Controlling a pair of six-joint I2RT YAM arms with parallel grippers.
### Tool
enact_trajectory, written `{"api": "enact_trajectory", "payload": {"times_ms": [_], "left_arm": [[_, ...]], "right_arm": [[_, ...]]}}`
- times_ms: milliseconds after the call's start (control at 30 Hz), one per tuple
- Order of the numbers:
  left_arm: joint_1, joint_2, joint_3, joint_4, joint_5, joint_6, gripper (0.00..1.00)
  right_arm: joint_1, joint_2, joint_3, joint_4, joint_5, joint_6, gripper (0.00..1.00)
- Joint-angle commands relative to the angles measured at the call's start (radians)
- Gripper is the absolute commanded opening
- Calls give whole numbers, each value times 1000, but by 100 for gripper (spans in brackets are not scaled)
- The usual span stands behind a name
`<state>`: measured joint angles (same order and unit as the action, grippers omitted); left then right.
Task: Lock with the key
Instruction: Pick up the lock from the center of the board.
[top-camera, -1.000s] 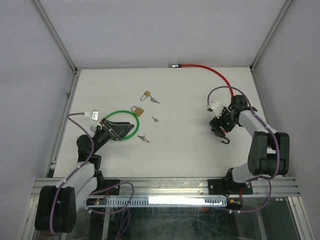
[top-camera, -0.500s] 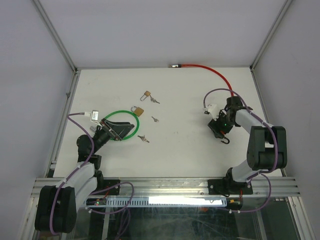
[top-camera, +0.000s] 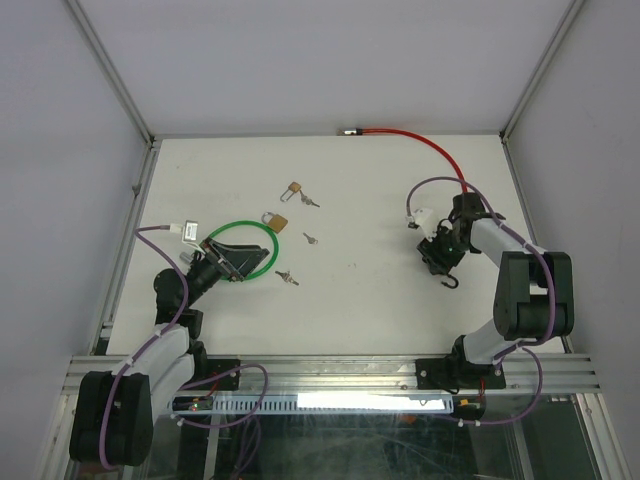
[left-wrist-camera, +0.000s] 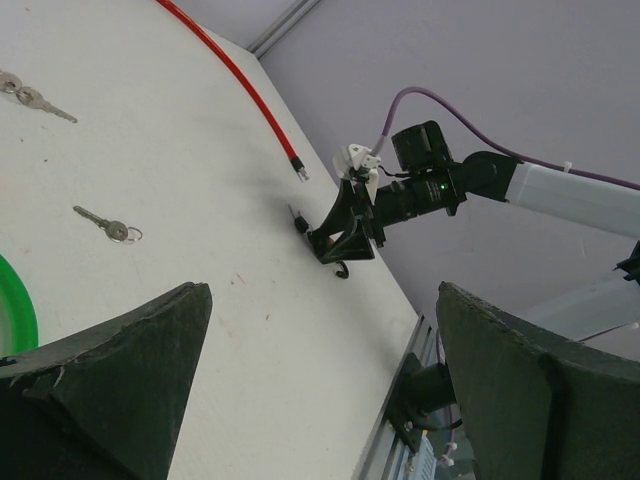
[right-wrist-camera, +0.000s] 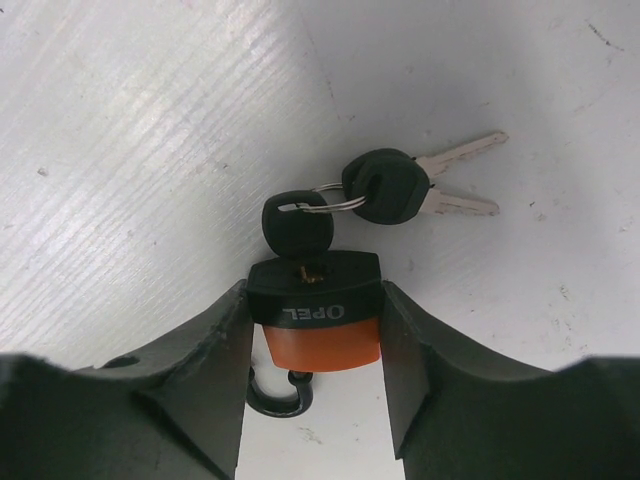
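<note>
In the right wrist view an orange padlock with a black cap (right-wrist-camera: 318, 345) lies on the white table, and my right gripper (right-wrist-camera: 315, 305) has a finger pressed against each side of it. A black-headed key (right-wrist-camera: 298, 228) sits in its keyhole, ringed to two more keys (right-wrist-camera: 440, 180). Its black shackle (right-wrist-camera: 278, 395) stands open, hooked out below the body. From above, my right gripper (top-camera: 440, 260) is at the table's right, with the shackle (top-camera: 455, 281) poking out. My left gripper (top-camera: 240, 258) is open at the left, holding nothing.
A green cable loop (top-camera: 262, 240) lies on the table below the left gripper. Two small brass padlocks (top-camera: 293, 188) (top-camera: 276, 219) and loose keys (top-camera: 310, 238) (top-camera: 287, 277) lie mid-table. A red cable (top-camera: 420, 140) runs from the back wall toward the right arm.
The right gripper's fingers have closed in onto the padlock's sides, and the right arm has moved slightly down. The left arm has not moved.
</note>
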<state>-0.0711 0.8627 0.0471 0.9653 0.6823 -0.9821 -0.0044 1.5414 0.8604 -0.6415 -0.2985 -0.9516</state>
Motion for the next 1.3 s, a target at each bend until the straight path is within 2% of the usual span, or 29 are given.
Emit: {"api": "enact_trajectory", "payload": {"times_ms": [0, 200, 333, 500, 700, 900, 1100, 1267], "left_arm": [[-2, -14, -4, 41, -2, 16, 99], [-2, -9, 0, 57, 4, -1, 99], [-2, 2, -1, 92, 12, -19, 99], [-5, 24, -4, 175, 39, -53, 99], [-52, 37, 8, 265, 65, -76, 98], [-140, 64, 25, 375, 68, -74, 97], [-260, 133, 36, 521, 62, -26, 95], [-355, 155, 71, 489, 10, 99, 96]], "right_arm": [[4, -33, 31, -2, -45, -11, 25], [4, -122, 47, -16, -224, 0, 0], [4, -190, 49, -16, -376, 9, 0], [12, -270, 48, -21, -641, 4, 0], [90, -277, 106, -39, -909, -3, 0], [222, -206, 257, -113, -1025, -36, 0], [330, -155, 372, -99, -1137, 38, 0], [383, -133, 424, -124, -1192, 38, 0]]}}
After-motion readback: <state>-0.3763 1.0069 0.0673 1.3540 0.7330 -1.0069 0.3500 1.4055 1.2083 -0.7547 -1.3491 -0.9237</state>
